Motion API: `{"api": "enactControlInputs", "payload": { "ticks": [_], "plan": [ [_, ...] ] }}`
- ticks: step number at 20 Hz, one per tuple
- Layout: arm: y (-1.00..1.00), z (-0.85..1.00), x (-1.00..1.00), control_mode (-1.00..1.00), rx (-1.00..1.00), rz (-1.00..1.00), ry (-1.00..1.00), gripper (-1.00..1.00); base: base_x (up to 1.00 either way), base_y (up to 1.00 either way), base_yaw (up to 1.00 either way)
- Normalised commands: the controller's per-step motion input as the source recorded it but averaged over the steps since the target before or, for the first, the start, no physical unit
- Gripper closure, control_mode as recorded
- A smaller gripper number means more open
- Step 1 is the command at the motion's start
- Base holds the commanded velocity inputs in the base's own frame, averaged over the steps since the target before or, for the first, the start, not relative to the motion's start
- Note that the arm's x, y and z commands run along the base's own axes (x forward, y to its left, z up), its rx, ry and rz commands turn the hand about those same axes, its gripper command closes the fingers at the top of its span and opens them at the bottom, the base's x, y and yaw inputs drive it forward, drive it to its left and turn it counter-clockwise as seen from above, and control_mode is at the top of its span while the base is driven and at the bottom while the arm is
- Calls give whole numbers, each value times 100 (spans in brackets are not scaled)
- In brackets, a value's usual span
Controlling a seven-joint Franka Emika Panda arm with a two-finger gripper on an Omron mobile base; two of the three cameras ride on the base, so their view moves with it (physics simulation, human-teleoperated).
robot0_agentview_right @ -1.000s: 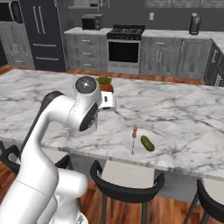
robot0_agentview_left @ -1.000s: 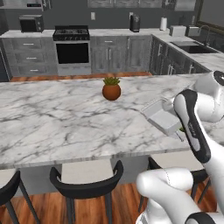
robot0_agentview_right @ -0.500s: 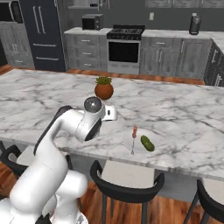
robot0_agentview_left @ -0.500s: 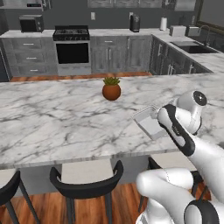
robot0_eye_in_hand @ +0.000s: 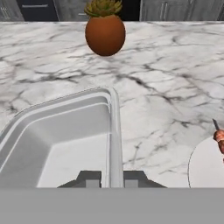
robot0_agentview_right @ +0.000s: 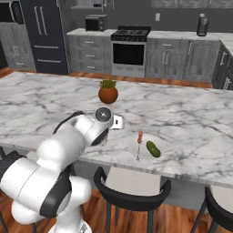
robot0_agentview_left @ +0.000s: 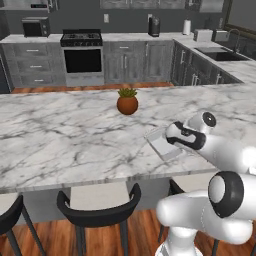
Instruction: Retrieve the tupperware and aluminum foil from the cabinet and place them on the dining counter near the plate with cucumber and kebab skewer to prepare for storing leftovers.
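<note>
Marble dining counter – pincer clamped on tupperware rim, now lower, nearer plate

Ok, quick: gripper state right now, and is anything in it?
Gripper: shut on the tupperware, its fingertips pinching the container's rim wall above the dining counter.

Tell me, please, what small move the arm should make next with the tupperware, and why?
Probably lower it a little, then open. The pincer grips the tupperware's rim, already over the counter, with the plate close beside it.
</note>
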Motion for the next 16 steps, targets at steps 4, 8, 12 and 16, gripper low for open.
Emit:
{"api": "enactControlInputs", "payload": {
  "ticks": [4, 8, 12, 16],
  "plan": [
    [-30, -43, 59, -100, 1, -1, 10, 100, 0, 0, 0],
    [-36, -43, 56, -100, 2, -1, 8, 100, 0, 0, 0],
    [-38, -42, 52, -100, 2, -1, 6, 100, 0, 0, 0],
    [-40, -49, 44, -100, 2, 0, 5, 100, 0, 0, 0]
  ]
}}
